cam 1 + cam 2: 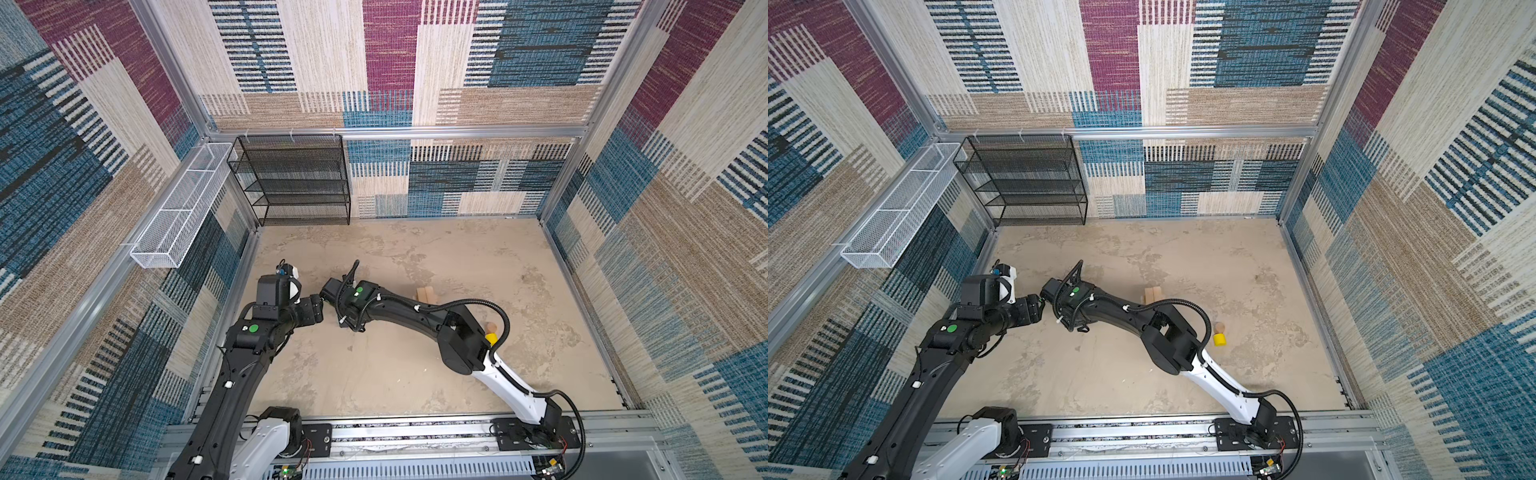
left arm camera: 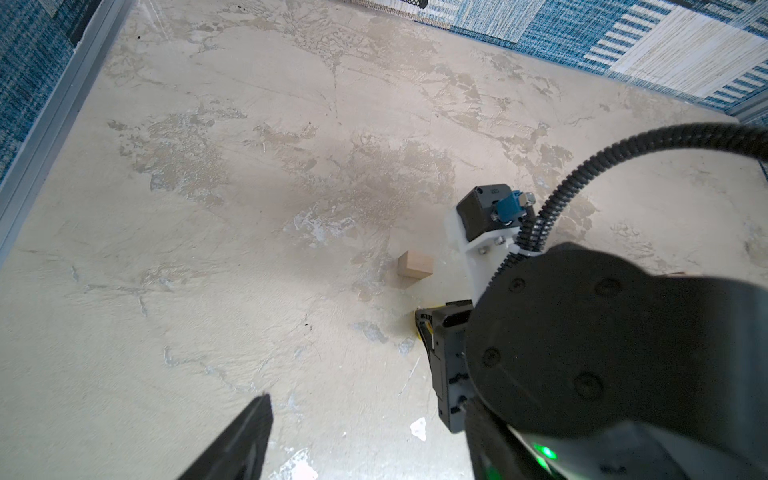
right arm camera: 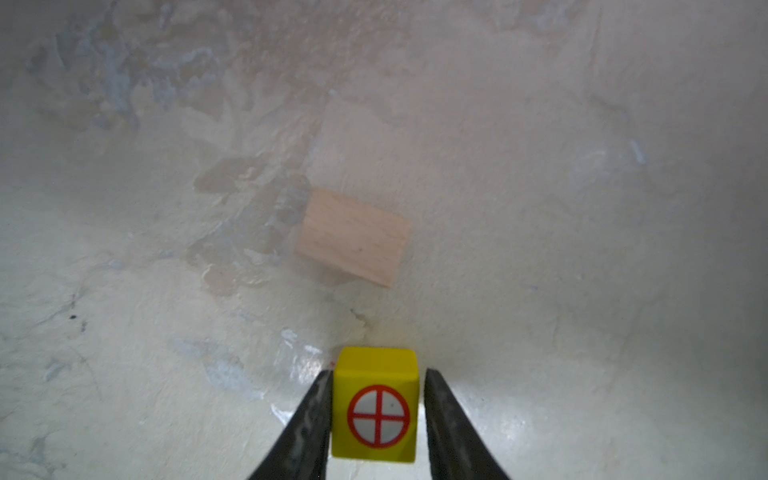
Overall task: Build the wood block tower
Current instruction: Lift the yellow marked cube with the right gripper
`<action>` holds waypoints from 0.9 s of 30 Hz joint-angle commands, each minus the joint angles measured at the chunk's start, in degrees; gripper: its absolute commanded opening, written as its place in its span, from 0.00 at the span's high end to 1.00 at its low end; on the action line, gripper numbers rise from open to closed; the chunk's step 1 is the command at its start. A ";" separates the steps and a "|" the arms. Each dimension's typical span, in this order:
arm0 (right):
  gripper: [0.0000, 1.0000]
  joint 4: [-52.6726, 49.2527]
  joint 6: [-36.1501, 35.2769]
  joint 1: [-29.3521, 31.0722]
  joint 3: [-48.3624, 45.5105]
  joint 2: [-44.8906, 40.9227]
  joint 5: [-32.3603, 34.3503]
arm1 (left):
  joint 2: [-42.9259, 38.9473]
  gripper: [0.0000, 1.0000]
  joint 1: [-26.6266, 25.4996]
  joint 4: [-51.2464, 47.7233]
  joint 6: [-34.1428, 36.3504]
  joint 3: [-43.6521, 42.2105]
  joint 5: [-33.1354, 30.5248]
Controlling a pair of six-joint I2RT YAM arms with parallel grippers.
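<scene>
The build looked barely begun. In both top views the only start of a tower was a low cluster of tan bricks (image 1: 428, 294) in the middle of the table (image 1: 415, 374), partly behind the right arm (image 1: 415, 316). Nearer and further right, a yellow cylinder (image 1: 1220, 340) and a tan round piece (image 1: 1220, 327) lay loose. The right gripper (image 3: 378, 374) was stretched across to left of centre, jaws narrowly apart either side of the red-marked yellow cube (image 3: 374, 419). One finger (image 3: 316, 407) lay against it and a sliver of light showed at the other side, so I could not tell whether it was truly gripped. Near it a small tan block (image 3: 353, 237) rested alone. The left gripper (image 1: 277, 291) hung close by on the left. Its fingers (image 2: 251, 440) showed well apart, nothing between them, so it was open. By my reckoning nearly all the stacking remained: cube, block, cylinder and round piece all sat apart from the bricks.
</scene>
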 commanded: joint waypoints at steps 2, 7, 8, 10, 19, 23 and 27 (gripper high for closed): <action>0.65 -1.24 -0.21 0.25 0.48 0.12 1.01 | -0.04 0.22 0.13 2.37 -0.76 0.01 1.88; 0.73 -1.32 -0.37 0.31 0.90 -0.02 1.17 | -0.14 0.22 0.23 2.39 -0.77 0.04 1.88; 0.73 -1.36 -0.39 0.32 1.00 0.01 1.17 | -0.14 0.22 0.24 2.40 -0.77 0.02 1.97; 0.74 -1.69 -0.43 0.32 1.48 0.10 1.19 | -0.18 0.22 0.22 2.36 -0.77 0.03 1.96; 0.86 -1.58 -1.70 0.33 1.89 -1.21 0.86 | 0.79 0.22 0.33 2.59 -0.86 -0.20 2.67; 0.98 -0.10 -3.42 0.27 2.30 -2.15 0.55 | 1.39 0.23 0.33 2.04 -0.68 0.19 2.36; 1.00 -0.66 -4.85 0.33 3.38 -2.79 0.75 | 1.11 0.23 0.33 2.07 -0.60 0.03 1.89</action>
